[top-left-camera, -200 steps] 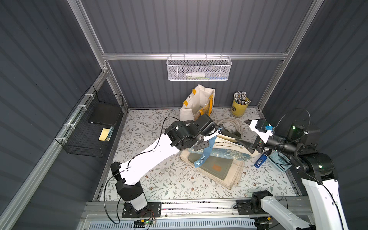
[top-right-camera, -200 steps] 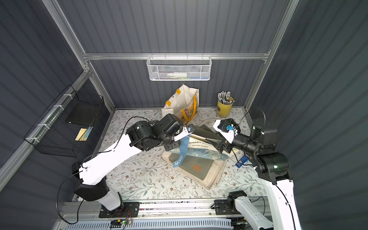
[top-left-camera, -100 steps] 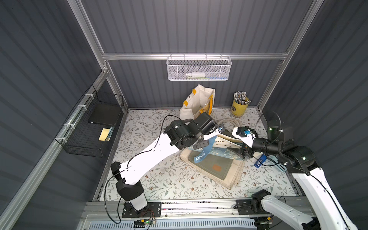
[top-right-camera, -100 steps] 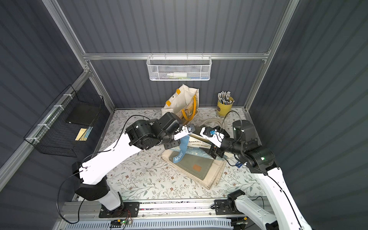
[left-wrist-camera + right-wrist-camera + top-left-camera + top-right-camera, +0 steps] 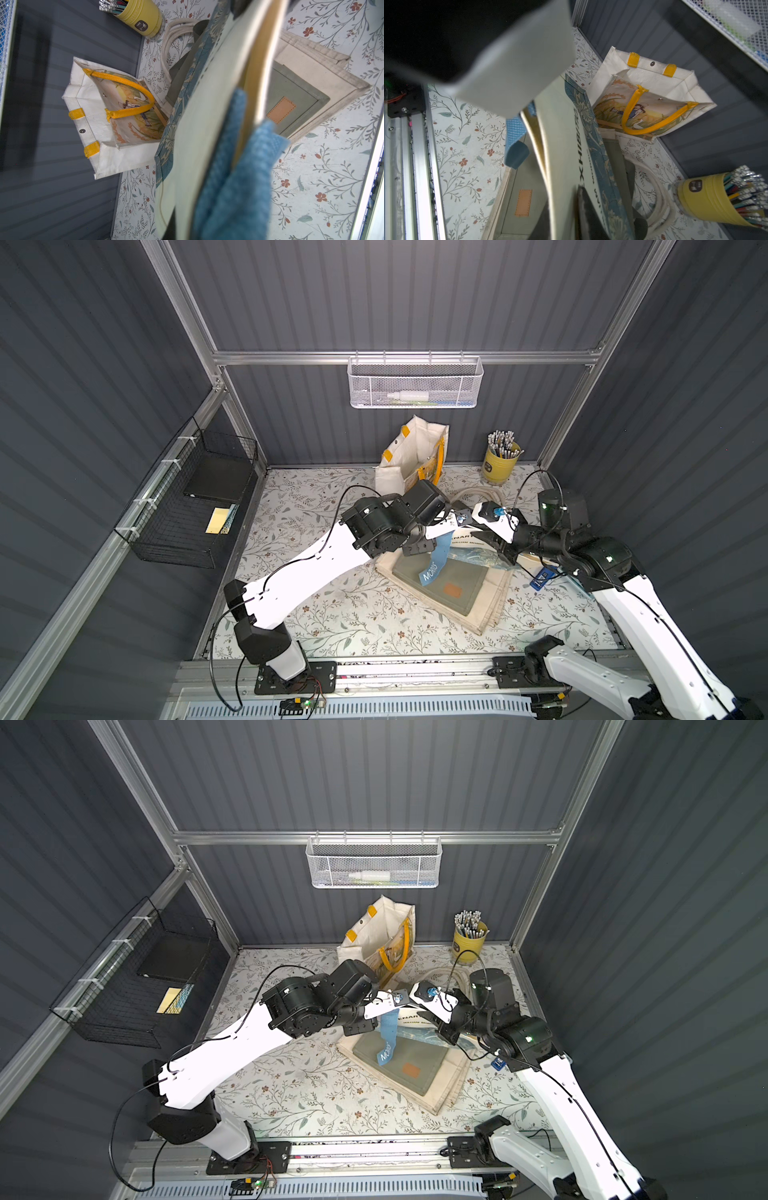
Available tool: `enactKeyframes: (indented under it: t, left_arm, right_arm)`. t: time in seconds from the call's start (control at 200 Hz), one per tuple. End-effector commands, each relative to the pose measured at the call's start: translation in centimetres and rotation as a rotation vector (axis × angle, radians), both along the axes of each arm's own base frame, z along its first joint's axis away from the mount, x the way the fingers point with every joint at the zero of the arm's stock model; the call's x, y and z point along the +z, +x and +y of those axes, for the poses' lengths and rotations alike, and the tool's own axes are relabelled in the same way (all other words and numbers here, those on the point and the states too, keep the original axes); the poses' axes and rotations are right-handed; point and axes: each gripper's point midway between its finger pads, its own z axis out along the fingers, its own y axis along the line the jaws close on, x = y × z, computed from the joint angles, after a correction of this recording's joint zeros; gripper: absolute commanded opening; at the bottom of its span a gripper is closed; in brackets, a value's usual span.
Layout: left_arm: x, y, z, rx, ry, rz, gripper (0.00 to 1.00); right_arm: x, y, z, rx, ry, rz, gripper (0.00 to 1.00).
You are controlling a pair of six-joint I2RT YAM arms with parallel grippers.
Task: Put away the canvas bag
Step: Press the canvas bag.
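My two top views look down from high in front over the whole floral tabletop (image 5: pixel 332 614). Both wrist cameras sit close against the printed canvas bag (image 5: pixel 207 124), sharing the yellow-handled tote (image 5: pixel 91 128) and pencil cup (image 5: pixel 708 199).

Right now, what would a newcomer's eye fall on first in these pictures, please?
First, the two arms meet mid-table: the left gripper is shut and the right gripper is closing on a printed canvas bag held above a folded grey-green bag, its blue strap dangling. Behind them, a white tote with yellow handles stands open against the back wall, with a yellow cup of pencils in the back right corner.
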Motion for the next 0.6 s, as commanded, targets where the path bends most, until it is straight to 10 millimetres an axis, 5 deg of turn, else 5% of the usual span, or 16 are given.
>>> enactKeyframes:
  t: [0.0,0.07,0.29,0.45,0.595]
  left_arm:
    - [5.8,-2.3,-2.5,-0.134,-0.231,-0.031,0.0]
    - [5.9,-2.0,-2.6,-0.129,-0.237,-0.043,0.0]
    - [6.0,0.4,-0.9,0.021,-0.31,-0.189,0.98]
    - [6.9,-0.4,1.6,0.059,-0.465,-0.275,0.99]
    - [4.5,-1.2,4.7,0.088,-0.463,-0.29,0.99]
  right_arm:
    - [-1.0,1.6,-0.1,-0.043,-0.03,-0.013,0.0]
    - [-0.9,1.6,-0.1,-0.045,-0.027,-0.022,0.0]
    - [1.5,2.1,-0.7,-0.088,0.081,-0.098,0.0]
    - [2.1,2.3,-2.0,-0.086,0.133,-0.088,0.0]
    - [4.2,1.7,-2.6,-0.04,0.189,-0.166,0.0]
